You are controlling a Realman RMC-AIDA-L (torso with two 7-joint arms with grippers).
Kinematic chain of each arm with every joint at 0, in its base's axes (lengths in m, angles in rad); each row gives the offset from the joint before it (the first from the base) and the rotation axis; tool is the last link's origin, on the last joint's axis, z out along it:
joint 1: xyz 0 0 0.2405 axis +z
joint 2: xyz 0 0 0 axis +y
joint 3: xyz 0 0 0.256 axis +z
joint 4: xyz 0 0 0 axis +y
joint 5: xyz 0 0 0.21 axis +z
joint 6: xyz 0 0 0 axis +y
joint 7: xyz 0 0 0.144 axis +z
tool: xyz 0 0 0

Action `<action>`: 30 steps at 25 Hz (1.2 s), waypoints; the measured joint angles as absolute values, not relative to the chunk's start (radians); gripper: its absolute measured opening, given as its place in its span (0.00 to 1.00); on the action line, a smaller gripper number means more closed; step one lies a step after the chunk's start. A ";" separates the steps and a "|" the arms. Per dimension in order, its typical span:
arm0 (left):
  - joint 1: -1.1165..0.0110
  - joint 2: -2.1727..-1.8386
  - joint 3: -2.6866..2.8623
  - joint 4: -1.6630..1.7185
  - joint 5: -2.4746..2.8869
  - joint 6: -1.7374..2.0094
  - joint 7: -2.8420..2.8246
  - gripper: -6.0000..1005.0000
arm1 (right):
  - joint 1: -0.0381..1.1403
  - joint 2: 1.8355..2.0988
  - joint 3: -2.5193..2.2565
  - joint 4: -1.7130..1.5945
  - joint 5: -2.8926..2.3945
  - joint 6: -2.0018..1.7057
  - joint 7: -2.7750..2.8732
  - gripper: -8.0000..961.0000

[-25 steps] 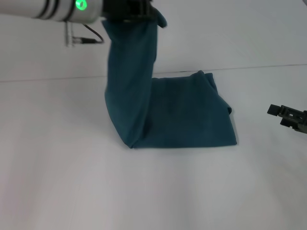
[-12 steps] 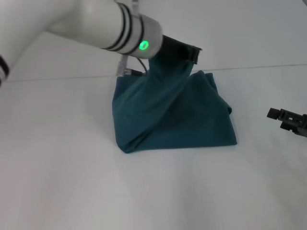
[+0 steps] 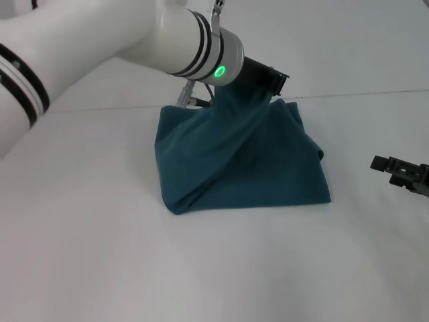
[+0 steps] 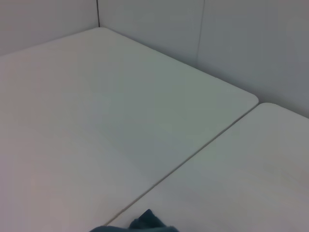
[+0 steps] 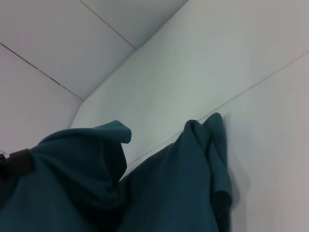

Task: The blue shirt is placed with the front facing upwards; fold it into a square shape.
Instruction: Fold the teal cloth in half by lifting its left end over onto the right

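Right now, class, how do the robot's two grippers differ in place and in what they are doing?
The left gripper is raised over the shirt's far edge; the right gripper sits out to the side, apart from the shirt. The left gripper holds a fold of cloth up; the right gripper holds nothing and seems idle. The left gripper has cloth hanging from its fingertips; the right gripper is unobstructed. Both are black.

The left arm (image 3: 100,33) is a thick white tube with black rings, three near the wrist and one pair farther up. A small green light (image 3: 219,71) glows at the wrist. Beyond it sits the black left hand (image 3: 265,79). The right hand (image 3: 402,172) is black and angular.
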State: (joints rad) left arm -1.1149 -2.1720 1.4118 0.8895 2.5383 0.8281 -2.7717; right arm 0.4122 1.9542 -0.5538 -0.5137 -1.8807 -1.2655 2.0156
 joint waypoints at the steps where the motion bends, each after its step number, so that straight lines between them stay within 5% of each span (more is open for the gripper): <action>1: -1.119 -2.172 1.416 0.878 2.538 0.820 -2.772 0.10 | 0.413 1.954 -0.554 -0.514 -1.881 -1.265 2.016 0.99; 30: -1.184 -2.173 1.447 0.725 2.530 0.681 -2.751 0.12 | 0.437 1.963 -0.555 -0.503 -1.881 -1.262 2.010 0.99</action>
